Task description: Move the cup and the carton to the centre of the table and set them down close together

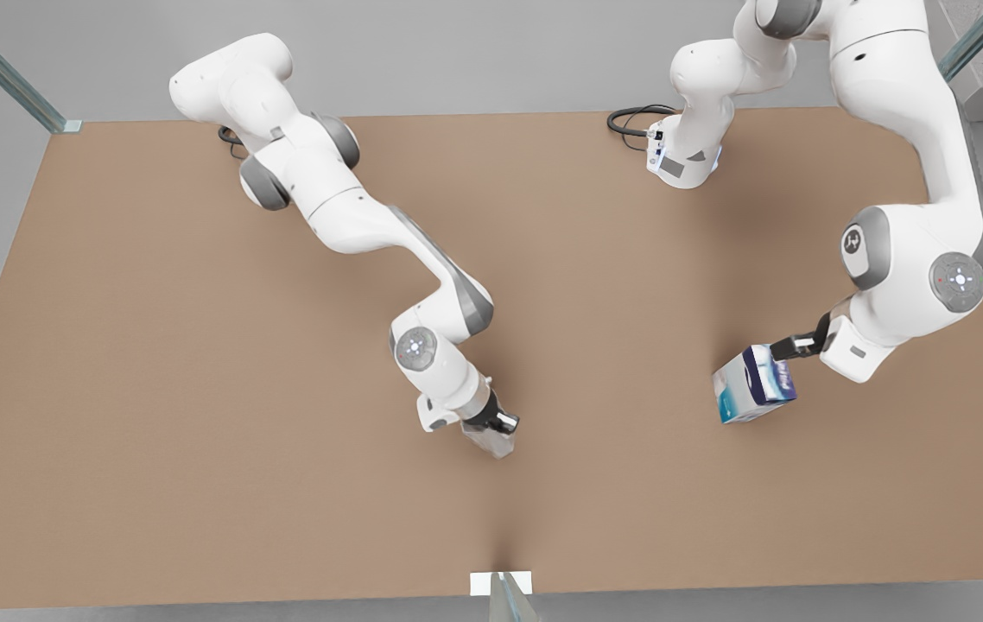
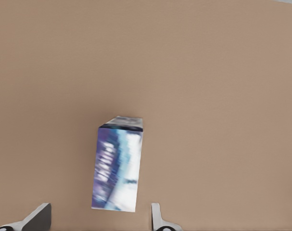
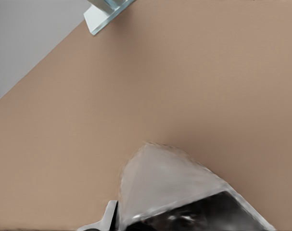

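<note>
The large tan-brown tabletop [image 1: 198, 363] looks matt and evenly fine-grained, like fibreboard. The small white and light-blue printed carton [image 1: 755, 385] has a smooth, faintly glossy, paper-like skin. The silvery-grey faceted cup [image 3: 170, 185] appears semi-translucent, like frosted plastic. The white arm shells [image 1: 897, 164] look like glossy moulded plastic

Table [image 1: 198, 345]: plain matte tan-brown. Carton [image 1: 755, 384]: white and light blue, dark-blue panel, printed lettering. Cup [image 1: 491, 441]: silvery-grey, semi-translucent.
</note>
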You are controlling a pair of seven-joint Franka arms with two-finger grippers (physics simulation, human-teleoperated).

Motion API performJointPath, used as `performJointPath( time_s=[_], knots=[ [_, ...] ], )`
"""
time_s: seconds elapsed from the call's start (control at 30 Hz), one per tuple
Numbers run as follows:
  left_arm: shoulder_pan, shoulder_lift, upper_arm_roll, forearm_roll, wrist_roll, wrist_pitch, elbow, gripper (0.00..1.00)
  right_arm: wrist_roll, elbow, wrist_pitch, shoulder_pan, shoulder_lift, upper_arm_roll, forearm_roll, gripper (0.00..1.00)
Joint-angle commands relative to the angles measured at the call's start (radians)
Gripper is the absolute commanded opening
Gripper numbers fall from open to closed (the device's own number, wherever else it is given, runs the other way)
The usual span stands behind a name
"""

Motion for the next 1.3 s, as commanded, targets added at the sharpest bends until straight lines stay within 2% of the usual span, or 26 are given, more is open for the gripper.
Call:
performJointPath(
  time_s=[0.0, 0.3, 0.33, 0.37, 0.87, 0.93, 1.03, 1.1, 1.13, 1.17, 1.23, 1.27],
  knots=[
    [-0.002, 0.004, 0.000, -0.016, 0.000, 0.005, 0.002, 1.00, 0.005, 0.000, -0.004, 0.002, -0.001, 0.000, -0.007, 0.21],
    [-0.021, 0.073, 0.011, -0.012, -0.001, 0.034, 0.032, 1.00, -0.015, -0.002, -0.059, 0.020, 0.000, -0.002, -0.007, 0.21],
    [-0.021, 0.076, 0.011, -0.010, -0.001, 0.040, 0.032, 1.00, -0.011, -0.003, -0.062, 0.020, 0.000, -0.002, -0.007, 0.32],
    [-0.021, 0.081, 0.012, -0.010, 0.000, 0.045, 0.032, 1.00, -0.009, -0.003, -0.071, 0.020, 0.002, -0.003, -0.007, 1.00],
    [-0.018, 0.130, 0.034, -0.010, -0.001, 0.086, 0.022, 1.00, -0.003, 0.035, 0.001, 0.017, 0.016, -0.005, -0.007, 1.00],
    [-0.018, 0.139, 0.034, -0.010, -0.001, 0.089, 0.022, 1.00, -0.001, 0.035, -0.062, 0.003, -0.023, -0.006, -0.007, 1.00],
    [-0.018, 0.159, 0.034, -0.010, -0.001, 0.088, 0.020, 1.00, -0.014, 0.013, -0.387, -0.074, -0.193, -0.018, -0.016, 1.00],
    [-0.018, 0.170, 0.034, -0.010, 0.000, 0.088, 0.009, 1.00, -0.021, -0.025, -0.574, -0.090, -0.302, -0.087, -0.036, 1.00],
    [-0.018, 0.174, 0.034, -0.010, -0.001, 0.088, 0.005, 1.00, -0.129, -0.147, -0.637, -0.130, -0.414, -0.078, -0.105, 1.00],
    [-0.018, 0.176, 0.034, -0.010, -0.001, 0.088, -0.003, 1.00, -0.238, -0.368, -0.639, -0.198, -0.582, -0.054, -0.116, 1.00],
    [-0.018, 0.184, 0.034, -0.010, -0.001, 0.088, -0.005, 1.00, -0.375, -0.632, -0.656, -0.371, -0.819, 0.061, -0.256, 1.00],
    [-0.018, 0.185, 0.034, -0.010, -0.001, 0.088, -0.006, 0.94, -0.515, -0.744, -0.666, -0.478, -0.932, 0.069, -0.257, 1.00]
  ],
)
